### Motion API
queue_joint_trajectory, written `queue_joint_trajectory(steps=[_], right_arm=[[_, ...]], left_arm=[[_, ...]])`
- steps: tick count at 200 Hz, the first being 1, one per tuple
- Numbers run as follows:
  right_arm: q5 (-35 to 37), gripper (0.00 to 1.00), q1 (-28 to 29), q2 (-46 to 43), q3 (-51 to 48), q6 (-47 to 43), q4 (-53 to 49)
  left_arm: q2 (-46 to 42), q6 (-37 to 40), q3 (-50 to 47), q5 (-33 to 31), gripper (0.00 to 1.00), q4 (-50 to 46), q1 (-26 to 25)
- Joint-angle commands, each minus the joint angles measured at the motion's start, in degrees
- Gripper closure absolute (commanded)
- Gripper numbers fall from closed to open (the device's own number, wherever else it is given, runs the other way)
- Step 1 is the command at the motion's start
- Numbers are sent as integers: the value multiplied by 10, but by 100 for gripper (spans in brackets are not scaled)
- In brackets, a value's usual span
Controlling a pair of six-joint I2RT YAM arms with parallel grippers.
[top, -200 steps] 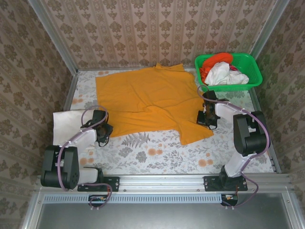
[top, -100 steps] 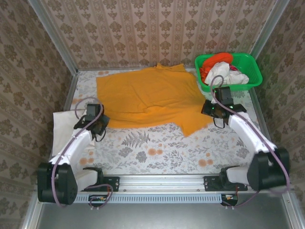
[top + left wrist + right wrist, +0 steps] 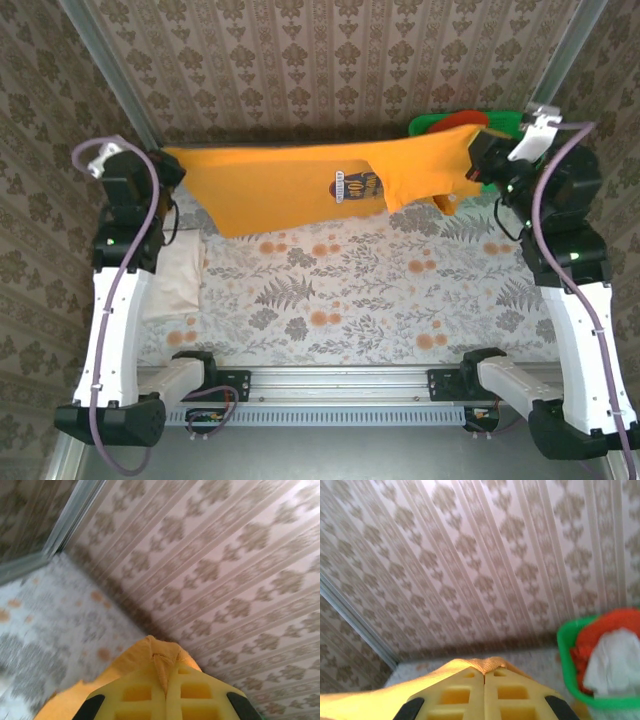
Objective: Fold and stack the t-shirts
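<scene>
1. Top external view: the amber-orange t-shirt hangs stretched in the air between both grippers, over the far part of the table, with a small printed badge facing the camera.
2. The left gripper is clamped on the shirt's left end; in the left wrist view its yellow fingers press together with a fold of orange cloth between them.
3. The right gripper pinches the right end likewise, its fingers closed on the fabric.
4. A folded white t-shirt lies on the table beside the left arm.
5. The green basket, in the far right corner, holds a red-orange t-shirt and a crumpled white t-shirt.
</scene>
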Motion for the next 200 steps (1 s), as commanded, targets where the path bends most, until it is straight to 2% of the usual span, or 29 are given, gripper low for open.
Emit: queue_joint_trajectory(steps=[1,48,97,134,151,177,200], right_arm=[[18,100,-7,45,78,-32,-17],[-2,100,-13,179,242,-70,-60],[-63,100,-26,365,406,-52,-69],[-98,100,-26,537,679,-24,-116],[-99,100,-27,581,780,-5,-117],[-103,100,-29,546,763,12,-61],[-96,100,-30,480,684,-4,-28]], left_arm=[[27,76,73,-23,100,-8,7],[113,114,182,-25,100,-3,9],[243,130,304,-8,100,-5,26],[351,132,453,28,100,-16,46],[387,125,518,64,100,-21,52],[391,136,575,80,100,-19,52],[359,160,575,72,100,-16,54]])
